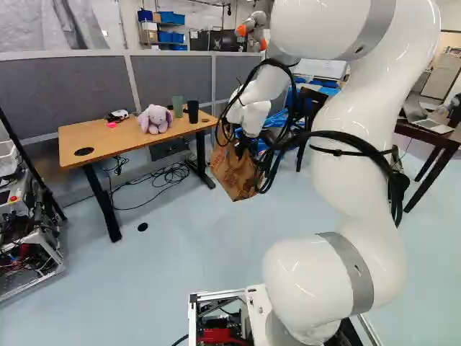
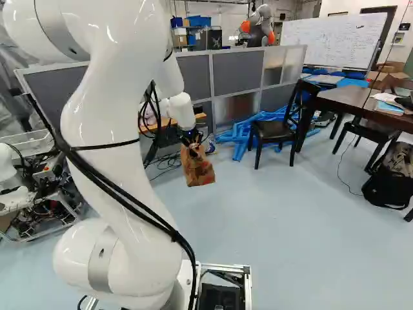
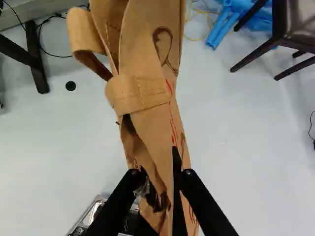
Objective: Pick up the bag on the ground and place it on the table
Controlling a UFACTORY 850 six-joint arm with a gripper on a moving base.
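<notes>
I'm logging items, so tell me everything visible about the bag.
The bag is brown, creased, seemingly paper, with red and dark markings and folded, strap-like handles. It hangs tilted from the claw, pinched between its fingers, apparently above the floor, right of the table in the left base view.

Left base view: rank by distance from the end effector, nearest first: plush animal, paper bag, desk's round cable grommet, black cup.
1. Paper bag: hanging in the end effector.
2. Black cup: near the desk's right end.
3. Plush animal: left of the cup.
4. Cable grommet: near the desk's left end.
</notes>
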